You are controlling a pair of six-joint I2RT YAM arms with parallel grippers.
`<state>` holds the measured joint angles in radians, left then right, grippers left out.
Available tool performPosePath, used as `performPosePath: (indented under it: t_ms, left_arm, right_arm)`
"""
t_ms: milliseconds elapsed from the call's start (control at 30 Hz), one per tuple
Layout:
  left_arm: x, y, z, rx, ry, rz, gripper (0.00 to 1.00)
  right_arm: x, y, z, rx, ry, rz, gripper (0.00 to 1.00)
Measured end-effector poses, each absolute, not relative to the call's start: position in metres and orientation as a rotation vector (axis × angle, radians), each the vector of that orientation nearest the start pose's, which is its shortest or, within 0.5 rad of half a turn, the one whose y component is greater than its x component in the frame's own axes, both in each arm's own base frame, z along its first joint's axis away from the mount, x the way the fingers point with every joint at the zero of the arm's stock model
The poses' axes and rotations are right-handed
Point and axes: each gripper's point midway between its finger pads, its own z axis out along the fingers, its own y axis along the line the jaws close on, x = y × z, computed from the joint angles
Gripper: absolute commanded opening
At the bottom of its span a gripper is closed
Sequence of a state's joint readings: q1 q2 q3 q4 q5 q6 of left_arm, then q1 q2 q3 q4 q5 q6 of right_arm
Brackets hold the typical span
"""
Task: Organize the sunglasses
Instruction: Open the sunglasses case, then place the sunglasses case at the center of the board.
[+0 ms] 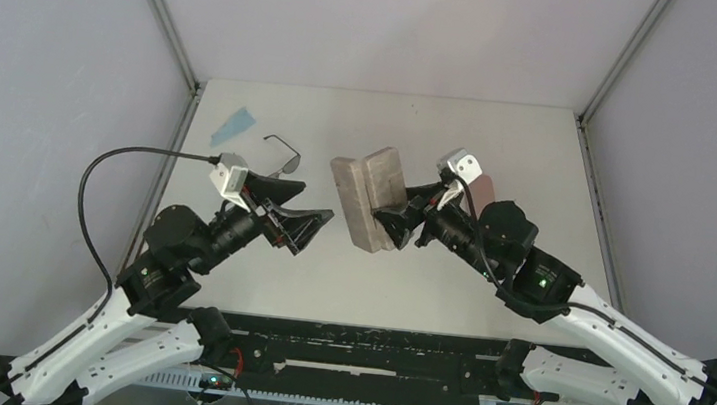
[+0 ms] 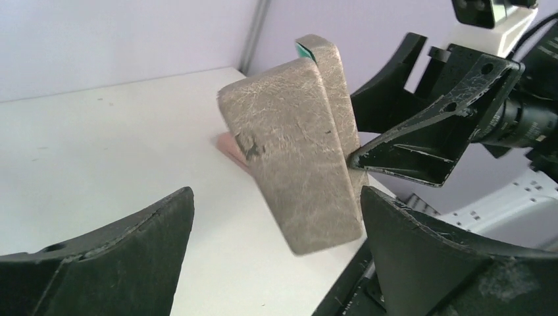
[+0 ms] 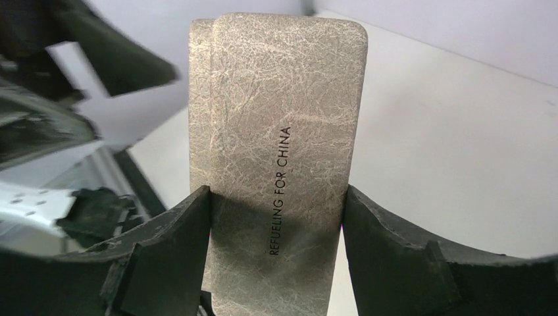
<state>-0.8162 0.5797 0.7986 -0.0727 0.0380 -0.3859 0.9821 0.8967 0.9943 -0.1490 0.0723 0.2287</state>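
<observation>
Left gripper [image 1: 315,207] gaping; sunglasses [image 1: 286,161] near, beyond it; right gripper [image 3: 276,197] clamps case [image 1: 368,188].

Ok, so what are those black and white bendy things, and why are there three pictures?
They are two robot arms with pinching claws. One picture looks down from above; the other two come from small cameras on each wrist. The right gripper is pinching a grey-brown oblong glasses case. The left gripper is open and holds nothing. On the white table lie thin black wire sunglasses and a light blue cloth.
</observation>
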Motion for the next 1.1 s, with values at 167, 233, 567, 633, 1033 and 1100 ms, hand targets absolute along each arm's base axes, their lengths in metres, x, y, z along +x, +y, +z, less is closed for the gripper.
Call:
performPosePath:
  t_ms: [167,233,567,633,1033,1100]
  left_arm:
    - [0.184,-0.188,0.354,0.241,1.522,-0.871,1.00]
    - [0.189,-0.176,0.346,0.191,1.554,-0.810,1.00]
    - [0.194,-0.118,0.298,-0.007,1.669,-0.569,1.00]
    - [0.192,-0.109,0.296,-0.029,1.665,-0.550,1.00]
    - [0.187,-0.089,0.290,-0.074,1.669,-0.488,1.00]
    - [0.187,-0.088,0.289,-0.075,1.672,-0.484,1.00]
  right_arm:
    - [0.225,0.253,0.318,-0.489,1.749,0.553,0.00]
    - [0.240,0.245,0.297,-0.489,1.819,0.381,0.00]
    - [0.275,0.222,0.160,-0.818,1.985,-0.538,0.02]
    - [0.277,0.225,0.143,-0.903,1.948,-0.678,0.05]
    - [0.276,0.260,0.071,-1.170,1.775,-0.986,0.53]
    - [0.274,0.262,0.068,-1.180,1.755,-1.014,0.62]
